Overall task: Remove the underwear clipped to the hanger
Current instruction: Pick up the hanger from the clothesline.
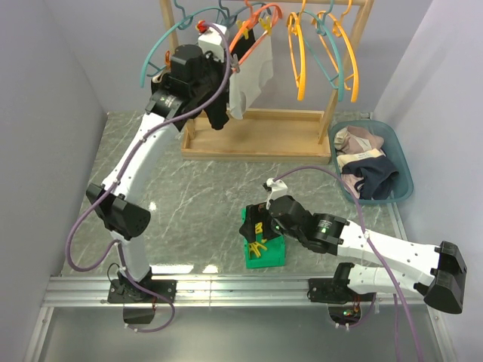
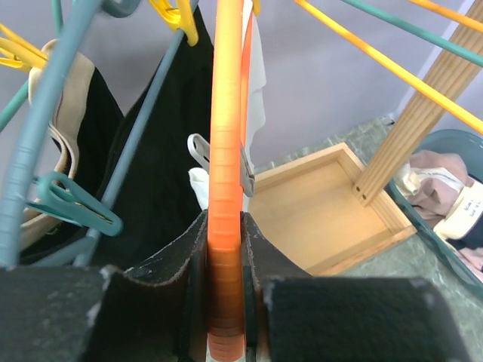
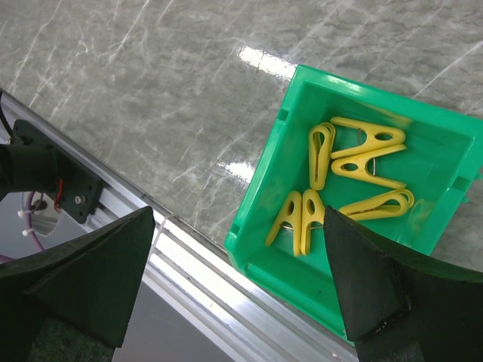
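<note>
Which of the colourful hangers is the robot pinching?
The orange plastic hanger: the left pincer is shut on it. The teal plastic hanger and yellow plastic hanger sit outside its grip.

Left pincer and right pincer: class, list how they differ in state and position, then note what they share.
1. The left pincer is shut on the orange hanger; the right pincer is open and holds nothing.
2. The left pincer is up at the wooden rack; the right pincer hangs low over the green bin of yellow pegs.
Shared: each has two dark fingers.
</note>
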Motion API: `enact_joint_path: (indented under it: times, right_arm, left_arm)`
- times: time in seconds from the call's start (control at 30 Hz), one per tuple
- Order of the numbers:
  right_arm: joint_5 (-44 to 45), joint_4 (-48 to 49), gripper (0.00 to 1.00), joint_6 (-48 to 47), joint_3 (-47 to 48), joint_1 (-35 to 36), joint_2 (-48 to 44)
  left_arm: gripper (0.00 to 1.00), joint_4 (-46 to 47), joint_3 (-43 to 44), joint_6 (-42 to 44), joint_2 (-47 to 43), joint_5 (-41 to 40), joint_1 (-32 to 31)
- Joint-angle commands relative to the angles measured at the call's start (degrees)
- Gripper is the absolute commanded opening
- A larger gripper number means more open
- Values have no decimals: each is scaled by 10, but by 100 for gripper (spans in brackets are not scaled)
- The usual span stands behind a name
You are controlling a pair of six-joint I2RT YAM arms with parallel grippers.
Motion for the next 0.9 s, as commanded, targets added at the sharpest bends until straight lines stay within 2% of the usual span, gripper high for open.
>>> enact_joint_path:
  times: [0.0, 0.17, 0.33, 0.53, 0.87]
  right_arm:
    - [11, 8, 100, -2, 1, -2, -7]
    - [10, 13, 100, -1, -1, -1, -6]
    - [9, 13, 100, -3, -1, -1, -1]
    - [9, 16, 100, -1, -1, -2, 1]
    - [11, 19, 100, -7, 1, -2, 11]
  left_arm:
    - [0, 94, -18, 19, -54, -88, -32]
    - [0, 98, -23, 35, -67, -129, -56]
    - [0, 130, -74, 35, -99, -157, -60]
    - [0, 72, -68, 29, -112, -148, -64]
    - [0, 55, -268, -12, -264, -90, -89]
